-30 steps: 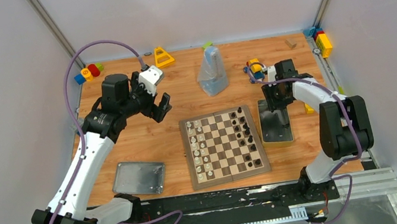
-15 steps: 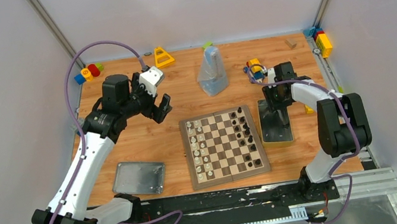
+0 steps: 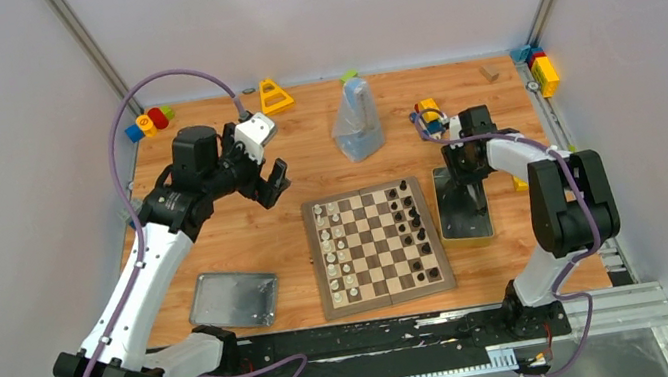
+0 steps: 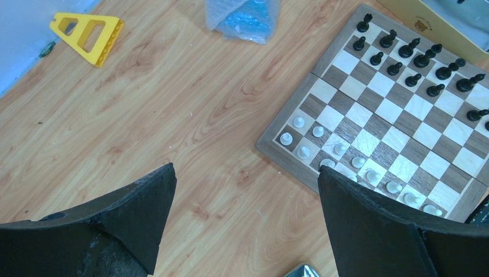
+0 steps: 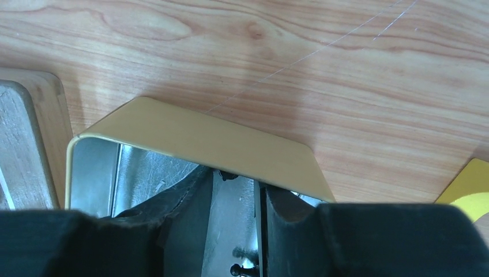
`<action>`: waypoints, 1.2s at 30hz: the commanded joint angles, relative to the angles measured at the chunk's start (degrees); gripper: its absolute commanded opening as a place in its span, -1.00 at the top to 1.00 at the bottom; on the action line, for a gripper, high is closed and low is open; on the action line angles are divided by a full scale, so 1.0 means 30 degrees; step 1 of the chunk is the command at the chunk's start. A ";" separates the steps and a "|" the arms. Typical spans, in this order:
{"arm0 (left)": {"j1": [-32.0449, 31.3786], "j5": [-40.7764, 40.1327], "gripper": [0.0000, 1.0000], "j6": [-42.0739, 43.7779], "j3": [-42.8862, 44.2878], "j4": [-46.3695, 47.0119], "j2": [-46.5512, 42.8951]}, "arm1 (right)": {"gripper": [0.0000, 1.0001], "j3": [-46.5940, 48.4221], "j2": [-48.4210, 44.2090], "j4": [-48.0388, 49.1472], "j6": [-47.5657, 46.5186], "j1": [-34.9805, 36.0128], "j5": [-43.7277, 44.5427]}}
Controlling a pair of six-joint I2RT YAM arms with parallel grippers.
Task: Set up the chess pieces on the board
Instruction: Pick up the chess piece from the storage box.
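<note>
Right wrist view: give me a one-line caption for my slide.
Right gripper, closing, inside the metal tin with loose black chess pieces.

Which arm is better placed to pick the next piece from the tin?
Right. The right gripper is inside the tin, over a black piece; the left gripper hangs open beside the board.

Board [image 3: 378, 245] at centre, chess pieces [image 4: 413, 79] on it, tin [image 3: 467, 220] just right, lid [image 3: 234, 298] left.

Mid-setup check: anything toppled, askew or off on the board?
Nothing stands out. The chess pieces stand in rows along two opposite edges of the board, none visibly toppled. Two black pieces are in the tin, where the right gripper reaches.
</note>
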 commanded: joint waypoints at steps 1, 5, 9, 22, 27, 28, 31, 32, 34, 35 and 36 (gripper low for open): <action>0.0150 0.0344 -1.00 0.0069 -0.0063 0.0485 -0.0556 | 0.36 0.0161 0.0425 0.0655 0.0224 -0.0030 0.0303; 0.0142 0.0344 -1.00 0.0082 -0.0058 0.0446 -0.0599 | 0.47 0.0207 0.0482 0.0543 0.0144 -0.0129 0.0289; 0.0149 0.0341 -1.00 0.0110 -0.0081 0.0442 -0.0641 | 0.62 0.0292 0.0169 0.0207 0.0023 -0.0418 -0.0047; 0.0148 0.0414 -1.00 0.0191 0.0135 0.0339 -0.0503 | 0.96 -0.0382 -0.2454 -0.1228 -0.1324 -0.0575 -0.0987; 0.0149 0.0447 -1.00 0.0322 0.0105 0.0328 -0.0512 | 1.00 -0.0674 -0.3420 -0.1594 -0.1688 -0.0604 -0.1886; 0.0149 0.0549 -1.00 0.0379 0.0081 0.0326 -0.0519 | 1.00 -0.0681 -0.3635 -0.1758 -0.1878 -0.0605 -0.2303; 0.0148 0.1246 -1.00 0.0744 -0.0200 0.0410 -0.0489 | 1.00 -0.0805 -0.4712 -0.2392 -0.2907 -0.0594 -0.4596; 0.0148 0.1840 -1.00 0.0780 -0.0277 0.0514 -0.0464 | 1.00 -0.0812 -0.5221 -0.2626 -0.3294 -0.0578 -0.5630; 0.0135 0.3292 -1.00 0.0844 -0.0446 0.0579 -0.0143 | 1.00 -0.0576 -0.6220 -0.3459 -0.4216 -0.0483 -0.8382; 0.0146 0.3925 -1.00 0.0874 -0.0545 0.0584 -0.0027 | 1.00 -0.0399 -0.6735 -0.3862 -0.4502 -0.0344 -0.9509; 0.0148 0.5235 -1.00 0.0955 -0.0591 0.0587 0.0221 | 0.99 -0.0215 -0.7217 -0.4257 -0.4801 -0.0129 -1.0657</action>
